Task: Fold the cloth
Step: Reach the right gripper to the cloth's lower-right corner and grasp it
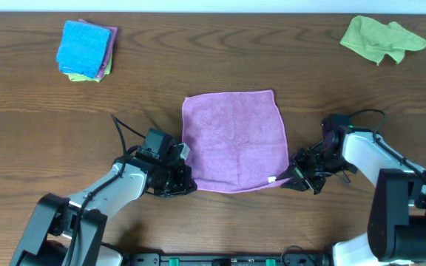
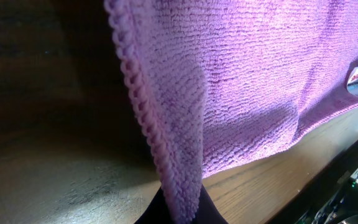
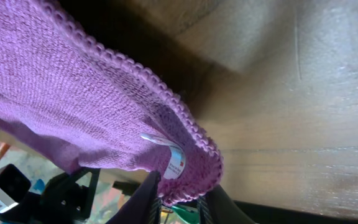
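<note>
A purple cloth (image 1: 233, 139) lies spread in the middle of the wooden table. My left gripper (image 1: 181, 182) is shut on its near left corner, seen as a pinched fold of purple cloth (image 2: 185, 186) between the dark fingers (image 2: 180, 214). My right gripper (image 1: 291, 177) is part open at the near right corner, the one with the white label (image 3: 174, 163); the cloth (image 3: 73, 106) is between the fingers (image 3: 182, 202) a little above the table. The near edge is lifted; the far edge rests on the table.
A folded stack of blue, pink and green cloths (image 1: 86, 50) sits at the far left. A crumpled green cloth (image 1: 379, 38) lies at the far right. The table's near edge (image 2: 303, 162) runs close behind both grippers.
</note>
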`<control>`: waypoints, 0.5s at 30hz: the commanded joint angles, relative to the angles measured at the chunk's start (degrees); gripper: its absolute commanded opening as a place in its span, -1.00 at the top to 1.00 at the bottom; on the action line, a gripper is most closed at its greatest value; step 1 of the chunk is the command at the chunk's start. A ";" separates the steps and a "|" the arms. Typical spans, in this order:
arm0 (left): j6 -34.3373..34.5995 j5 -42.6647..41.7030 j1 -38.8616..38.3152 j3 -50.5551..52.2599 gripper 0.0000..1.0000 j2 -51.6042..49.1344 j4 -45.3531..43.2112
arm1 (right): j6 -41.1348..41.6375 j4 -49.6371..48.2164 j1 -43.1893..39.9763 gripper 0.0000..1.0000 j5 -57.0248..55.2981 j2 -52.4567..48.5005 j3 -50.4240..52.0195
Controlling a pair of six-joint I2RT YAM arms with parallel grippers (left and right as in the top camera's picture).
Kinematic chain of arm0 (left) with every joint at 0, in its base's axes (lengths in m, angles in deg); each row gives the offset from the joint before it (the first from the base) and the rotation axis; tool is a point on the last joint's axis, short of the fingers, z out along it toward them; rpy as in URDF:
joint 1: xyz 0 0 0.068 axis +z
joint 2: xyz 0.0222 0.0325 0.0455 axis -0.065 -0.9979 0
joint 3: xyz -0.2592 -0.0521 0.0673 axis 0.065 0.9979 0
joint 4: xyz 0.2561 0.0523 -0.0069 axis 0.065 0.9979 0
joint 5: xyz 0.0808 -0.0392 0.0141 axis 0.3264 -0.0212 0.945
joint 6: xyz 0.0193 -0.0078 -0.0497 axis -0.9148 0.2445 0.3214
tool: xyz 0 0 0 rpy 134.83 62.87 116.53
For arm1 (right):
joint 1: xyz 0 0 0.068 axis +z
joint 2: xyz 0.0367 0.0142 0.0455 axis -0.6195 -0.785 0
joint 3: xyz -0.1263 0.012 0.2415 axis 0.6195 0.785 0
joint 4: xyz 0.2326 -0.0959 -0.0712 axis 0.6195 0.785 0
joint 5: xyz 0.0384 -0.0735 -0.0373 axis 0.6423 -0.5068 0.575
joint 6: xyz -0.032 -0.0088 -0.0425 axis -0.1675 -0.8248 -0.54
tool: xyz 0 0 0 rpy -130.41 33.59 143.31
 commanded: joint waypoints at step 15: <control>-0.22 0.98 0.09 -0.26 0.89 0.44 0.24 | 0.74 -1.99 0.31 0.10 -3.10 -0.31 -0.74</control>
